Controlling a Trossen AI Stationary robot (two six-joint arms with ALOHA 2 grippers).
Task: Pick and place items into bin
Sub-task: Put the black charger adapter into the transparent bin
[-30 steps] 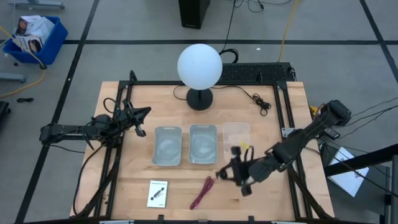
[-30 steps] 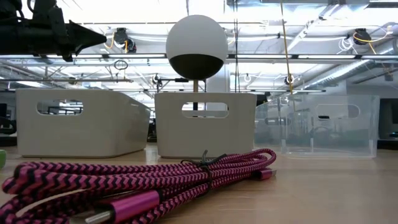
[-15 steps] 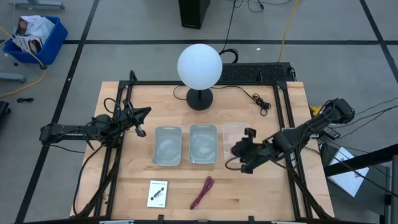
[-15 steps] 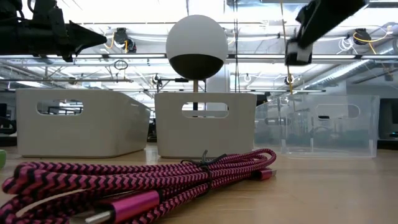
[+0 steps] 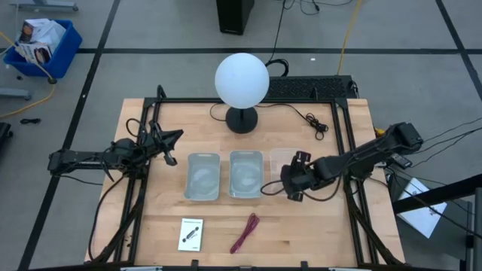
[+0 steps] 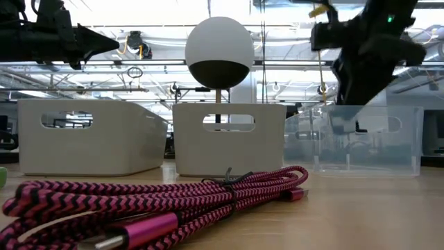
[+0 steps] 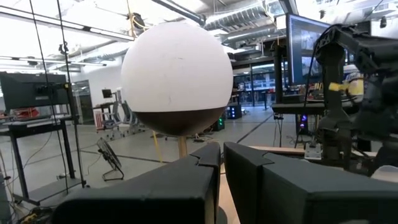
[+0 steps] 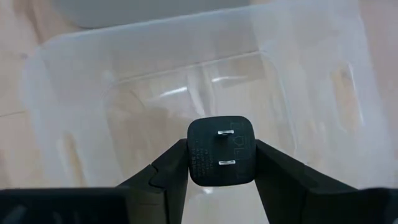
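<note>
My right gripper (image 5: pixel 291 182) hangs over the clear bin (image 5: pixel 286 161) and is shut on the tiny black cube (image 8: pixel 221 151), a plug block with two metal prongs. In the low view this gripper (image 6: pixel 361 59) is above the clear bin (image 6: pixel 368 139). The white card (image 5: pixel 192 234) with its black mark lies flat near the table's near edge. The dark red cord bundle (image 5: pixel 245 232) lies beside it and fills the low view's foreground (image 6: pixel 159 198). My left gripper (image 5: pixel 170 147) waits shut at the table's left, raised off the wood. My right gripper pinches the black cube between its two fingers (image 8: pixel 168 168), one on each opposite side face (image 8: pixel 194 152). The pronged face (image 8: pixel 222 146) points toward the wrist. The fingers point down from above, and the cube is lifted clear over the clear bin's floor (image 8: pixel 155 106).
Two opaque grey bins (image 5: pixel 202 177) (image 5: pixel 245 174) stand in a row left of the clear one. A lamp with a white globe (image 5: pixel 242 81) stands at the far edge. Bare wood lies right of the cord and around the card.
My right gripper has carried the black cube from the near side, beside the cord, down and toward the far edge. It now hangs over the clear bin and has turned about on the way. The card, the cord and my left arm have kept still.
</note>
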